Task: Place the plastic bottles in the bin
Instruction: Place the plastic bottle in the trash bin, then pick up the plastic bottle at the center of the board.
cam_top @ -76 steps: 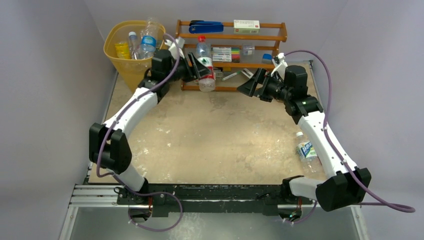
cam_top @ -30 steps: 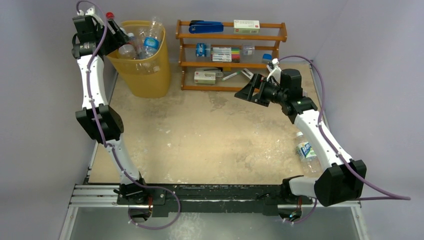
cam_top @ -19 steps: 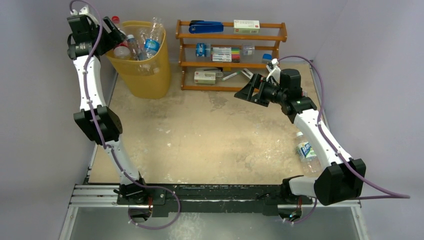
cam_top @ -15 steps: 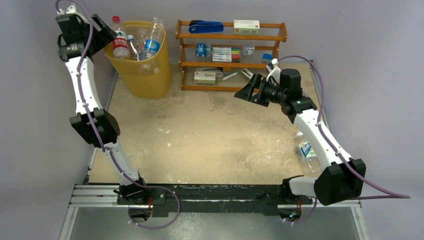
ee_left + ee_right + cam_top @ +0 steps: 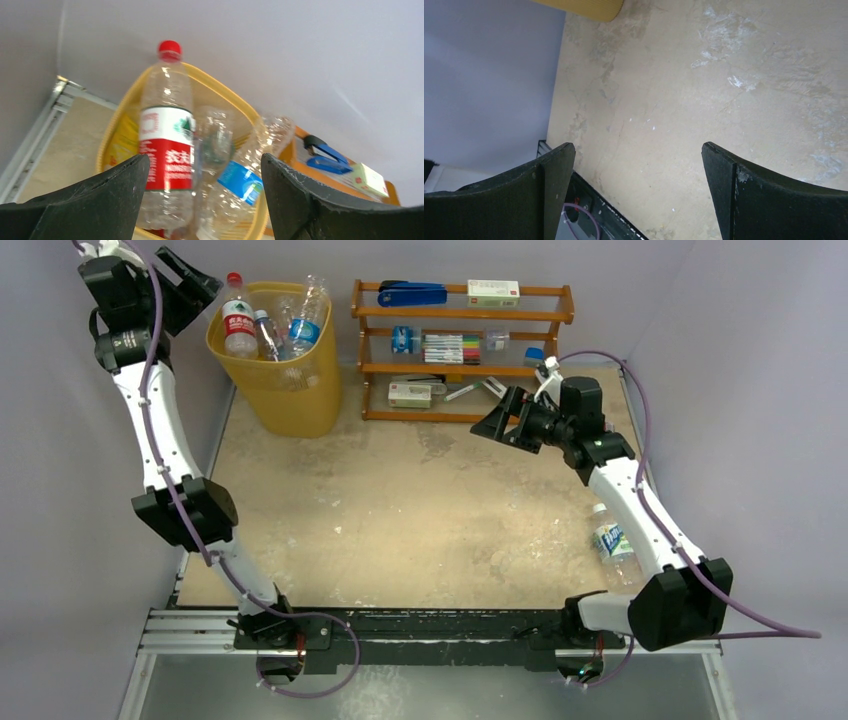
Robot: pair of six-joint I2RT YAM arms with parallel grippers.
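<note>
Left hand (image 5: 203,159) empty, jaws apart, bin (image 5: 275,390) holding red-capped bottle (image 5: 238,322) upright

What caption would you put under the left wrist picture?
Open left gripper facing a red-capped bottle standing upright in the yellow bin.

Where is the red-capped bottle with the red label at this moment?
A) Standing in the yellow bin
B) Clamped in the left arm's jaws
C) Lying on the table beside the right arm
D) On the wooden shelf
A: the red-capped bottle stands upright inside the yellow bin next to the other bottles, with its cap sticking up above the rim and nothing gripping it.
</note>
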